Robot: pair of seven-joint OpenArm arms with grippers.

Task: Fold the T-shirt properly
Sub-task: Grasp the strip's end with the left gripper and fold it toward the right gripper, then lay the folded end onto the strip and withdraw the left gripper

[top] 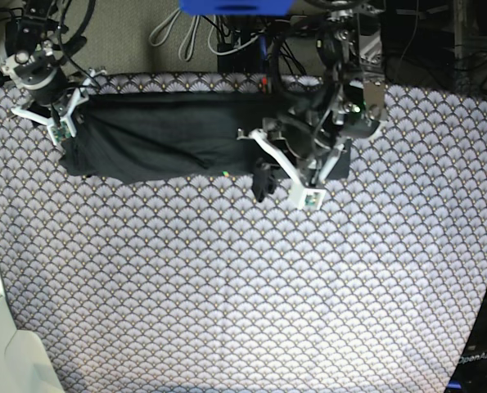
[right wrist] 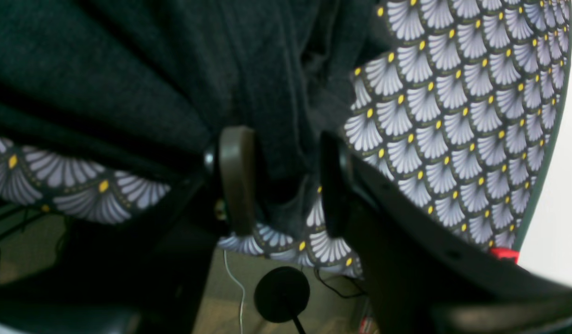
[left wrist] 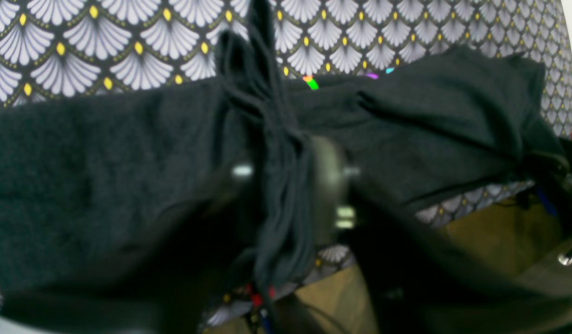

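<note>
left gripper [left wrist: 286,185]: jaws apart, a bunched strand of T-shirt [top: 157,135] cloth hanging between them; clamped or loose, can't tell
right gripper [right wrist: 283,181]: jaws apart, straddling the shirt's edge at the table's far-left; grip unclear
T-shirt: dark, folded into a long band across the far edge, one end under each arm
tablecloth [top: 227,286]: scallop pattern, bare on the whole near side
clutter: cables [top: 186,33] behind the far edge; left arm hides the shirt's right end

Left tool [left wrist: 286,185] jaws apart around bunched cloth; right tool [right wrist: 286,181] jaws likewise, both arms raised
</note>
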